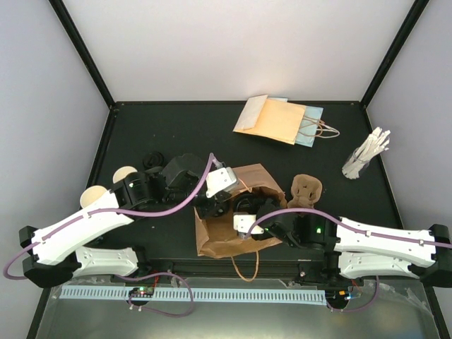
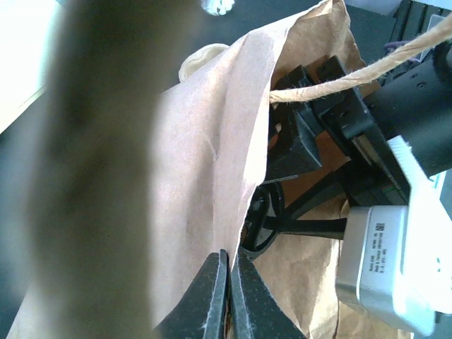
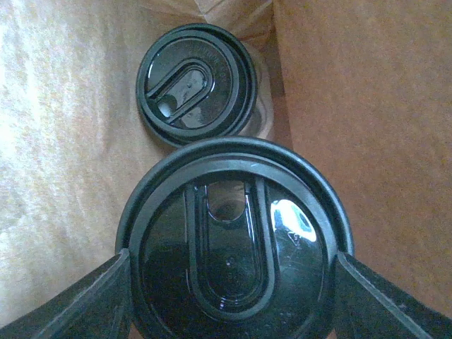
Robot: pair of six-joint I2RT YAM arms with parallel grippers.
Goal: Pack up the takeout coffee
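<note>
**A:** R gripper (image 3: 233,258) first. What do we see?

**B:** In its wrist view we see the fingers (image 3: 92,305) at the bottom corners. They press from both sides on the black lid rim of the near cup (image 3: 233,236). We call that a grasp, jaws wide.

**A:** And cup no. 2?

**B:** The far cup (image 3: 196,85) is at upper centre of the frame, also lidded, just beyond the near one. We can't tell if the two touch. Both are inside the paper bag (image 3: 63,155), w/ brown walls at left & right.

**A:** L gripper (image 2: 227,286)?

**B:** It's at bottom centre of its own wrist view, fingers clenched tight on the edge of the bag's mouth. A twine handle (image 2: 346,78) crosses the upper right. Below that we see the R arm's black parts reaching into the opening.

**A:** Top view?

**B:** The bag is mid-frame on the black table (image 1: 176,127), and both arms meet over it. The pulp carrier (image 1: 308,189) lies just right of the bag. Flat paper bags (image 1: 272,116) lie at upper centre, well apart. A bundle of white sticks (image 1: 366,155) is at right. At left we see a pale disc (image 1: 126,172) & a second pale disc (image 1: 90,196), partly under the L arm.
</note>
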